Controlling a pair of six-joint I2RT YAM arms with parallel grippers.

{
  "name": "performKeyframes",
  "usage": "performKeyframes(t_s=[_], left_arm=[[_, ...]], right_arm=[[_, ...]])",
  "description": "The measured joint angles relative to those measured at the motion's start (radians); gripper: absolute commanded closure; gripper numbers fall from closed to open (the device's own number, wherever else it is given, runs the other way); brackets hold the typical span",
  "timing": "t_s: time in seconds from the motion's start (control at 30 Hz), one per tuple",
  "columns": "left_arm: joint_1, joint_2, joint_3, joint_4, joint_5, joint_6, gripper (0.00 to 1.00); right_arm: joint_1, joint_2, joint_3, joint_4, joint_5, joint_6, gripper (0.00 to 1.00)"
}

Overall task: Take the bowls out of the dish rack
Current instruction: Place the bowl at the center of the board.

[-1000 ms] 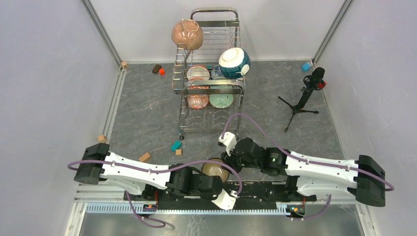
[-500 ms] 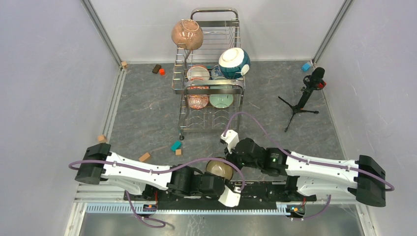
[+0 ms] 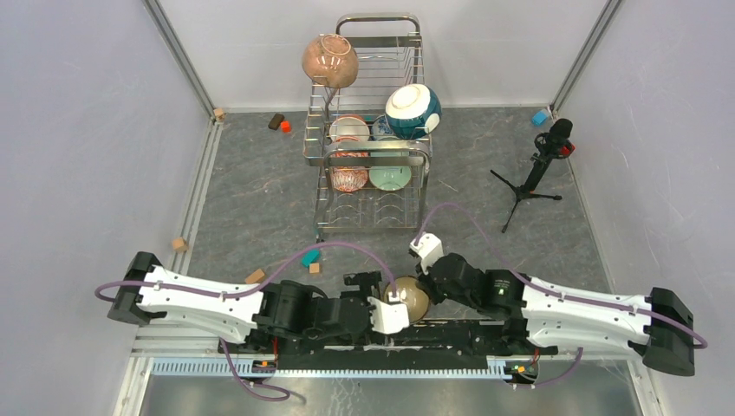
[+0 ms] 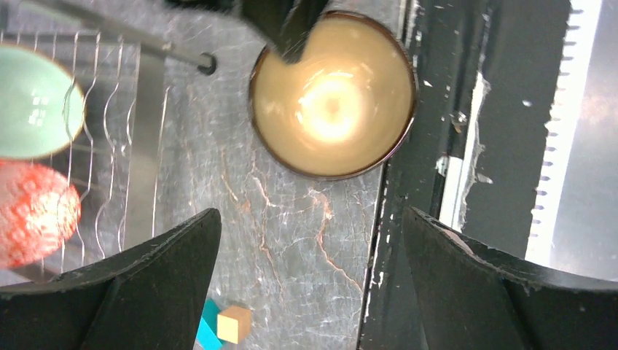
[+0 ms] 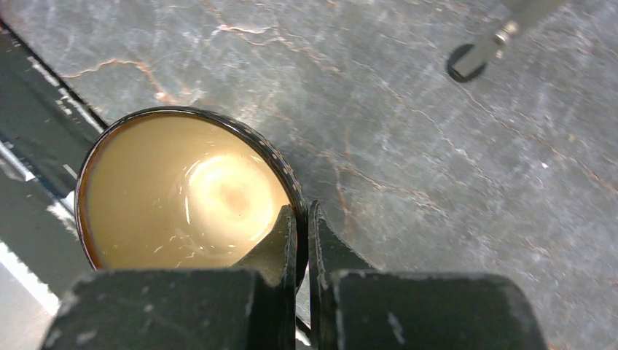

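R gripper (image 5: pixel 302 219) pinching tan bowl (image 5: pixel 182 193) rim, L gripper (image 4: pixel 310 219) spread wide, prob. above it

Seven bowls (image 3: pixel 413 111) visible, six in the one dish rack (image 3: pixel 376 159). Eight small blocks (image 3: pixel 309 256) on the desk (image 3: pixel 260 199). One mic stand (image 3: pixel 536 169), two arms (image 3: pixel 563 303).

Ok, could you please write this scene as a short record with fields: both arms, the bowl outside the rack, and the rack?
right fingers: shut on rim of tan bowl
left fingers: open, not touching the bowl
tan bowl: upright, out of the rack
dish rack: holds pink-brown bowl, teal-and-white bowl, red-patterned bowl, pale green bowl, others
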Motion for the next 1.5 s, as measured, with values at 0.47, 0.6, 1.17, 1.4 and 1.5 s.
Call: performKeyframes(t_s=[0.47, 0.6, 1.17, 1.4, 1.5], left_arm=[[0.023, -0.092, -0.129, 0.127, -0.282, -0.754, 0.04], [0.028, -0.072, -0.178, 0.150, -0.350, -1.044, 0.09], [0.087, 0.147, -0.095, 0.029, -0.430, -1.586, 0.44], [0.110, 0.243, -0.053, 0.042, -0.389, -1.584, 0.41], [0.126, 0.295, -0.021, 0.037, -0.367, -1.582, 0.43]], right_arm=[[0.000, -0.153, -0.162, 0.021, 0.216, 0.109, 1.00], [0.000, -0.143, -0.183, 0.070, 0.238, 0.159, 1.00], [0.000, -0.084, -0.207, 0.164, 0.241, 0.307, 1.00], [0.000, -0.071, -0.201, 0.164, 0.229, 0.328, 1.00], [0.000, -0.060, -0.193, 0.161, 0.222, 0.329, 1.00]])
